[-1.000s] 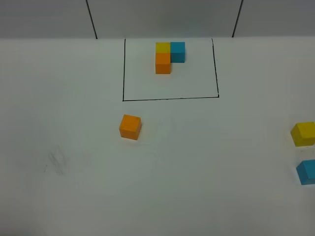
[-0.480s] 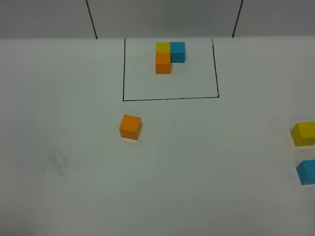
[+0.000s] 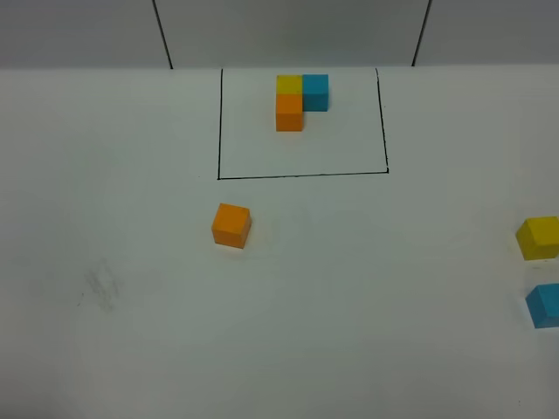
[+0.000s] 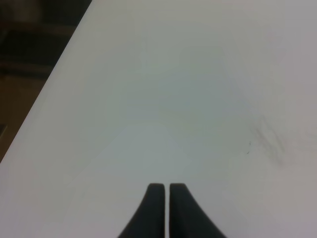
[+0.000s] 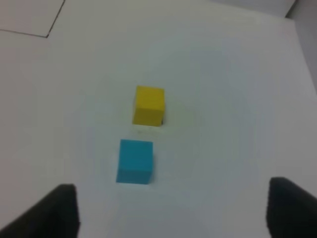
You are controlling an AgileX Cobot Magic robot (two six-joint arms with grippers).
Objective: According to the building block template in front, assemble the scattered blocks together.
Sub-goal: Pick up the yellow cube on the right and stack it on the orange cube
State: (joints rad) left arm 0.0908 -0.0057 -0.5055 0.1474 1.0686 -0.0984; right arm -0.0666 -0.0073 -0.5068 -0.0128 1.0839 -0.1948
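Your left gripper (image 4: 167, 186) sat closed on nothing above the bare tabletop (image 3: 367, 288). Your right gripper (image 5: 172, 186) stood wide open, the blue cube (image 5: 134, 161) and yellow cube (image 5: 148, 105) lying ahead of it. The orange cube (image 3: 231, 225) lay just outside the framed template (image 3: 301, 98).

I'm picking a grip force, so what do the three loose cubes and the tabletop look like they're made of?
Orange cube, yellow cube, blue cube: probably painted wood or dense foam. They show flat matte colour, no glare, crisp edges and no visible grain, so the look leaves it open.
Tabletop: likely smooth white laminate or coated board. It is even, with almost no glare and one grey scuff.
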